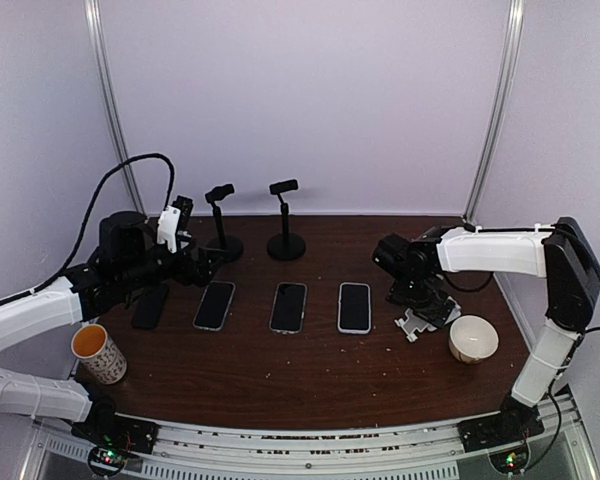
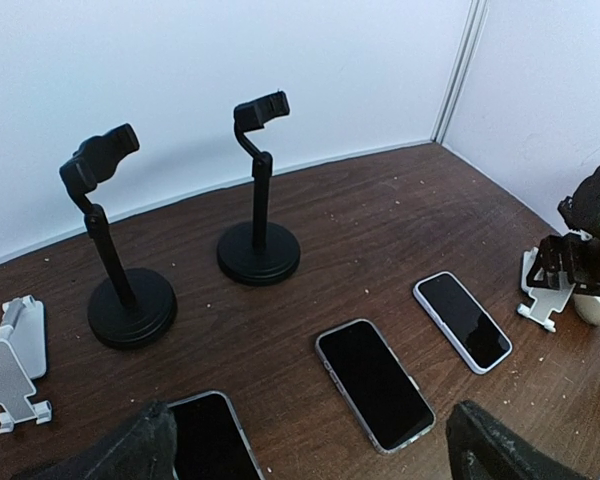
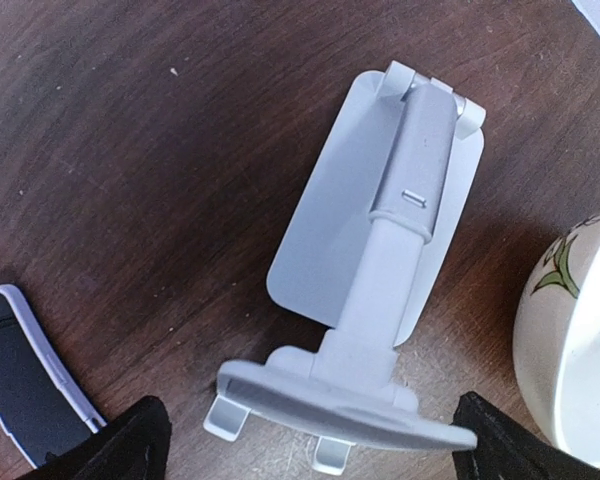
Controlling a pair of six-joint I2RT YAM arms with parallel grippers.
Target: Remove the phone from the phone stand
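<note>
Though the top view half hides it, our right wrist shows the stand (image 3: 380,250) empty; right gripper (image 3: 315,440) and left gripper (image 1: 202,262) gape, holding nothing. Phones (image 1: 354,307) lie flat on the brown table (image 1: 310,390), walls (image 1: 310,100) white.

Paper cup (image 1: 99,353), white bowl (image 1: 473,338)

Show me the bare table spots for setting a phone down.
Free: the front strip between the paper cup and the bowl, nearer than the phone row; also the back right, beside the black stands. Crowded: the phone row, and around the white stand.
</note>
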